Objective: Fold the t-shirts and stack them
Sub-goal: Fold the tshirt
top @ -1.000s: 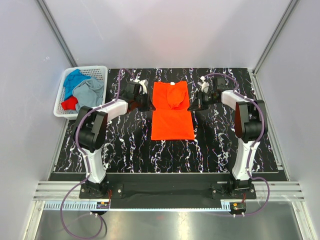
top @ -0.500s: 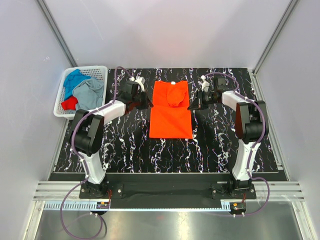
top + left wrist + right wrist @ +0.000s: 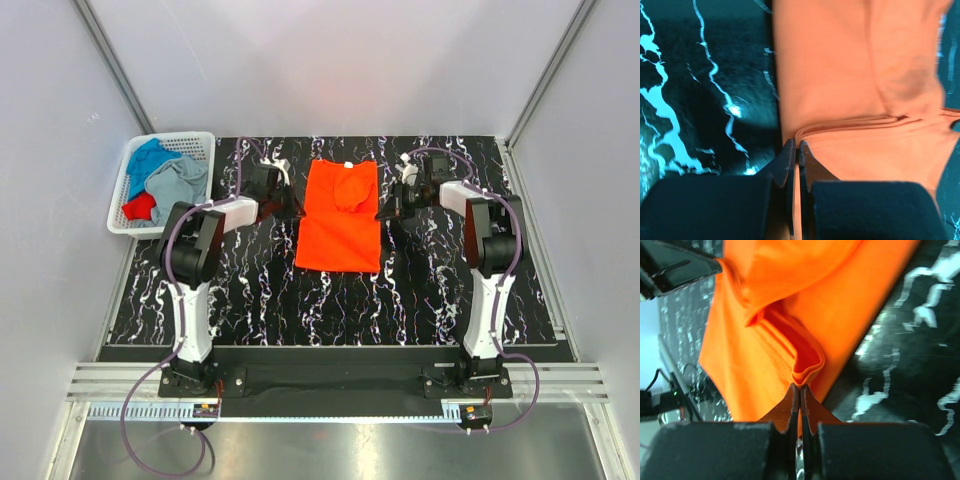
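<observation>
An orange t-shirt (image 3: 338, 218) lies on the black marbled table (image 3: 260, 290) at the back centre, sleeves folded in, white neck label (image 3: 346, 164) at the far end. My left gripper (image 3: 290, 210) is shut on the shirt's left edge; the left wrist view shows cloth (image 3: 865, 100) pinched between the fingertips (image 3: 789, 152). My right gripper (image 3: 385, 213) is shut on the right edge, where a folded hem (image 3: 807, 367) bunches just ahead of its tips. Blue, grey and red t-shirts (image 3: 170, 185) sit heaped in the basket.
The white lattice basket (image 3: 202, 139) stands at the table's back left corner. Grey walls enclose the table on three sides. Both arm bases are bolted at the near edge.
Both grippers have moved toward the back of the table with the orange shirt's edges in them, and the shirt's near hem has slid farther from the arm bases.
</observation>
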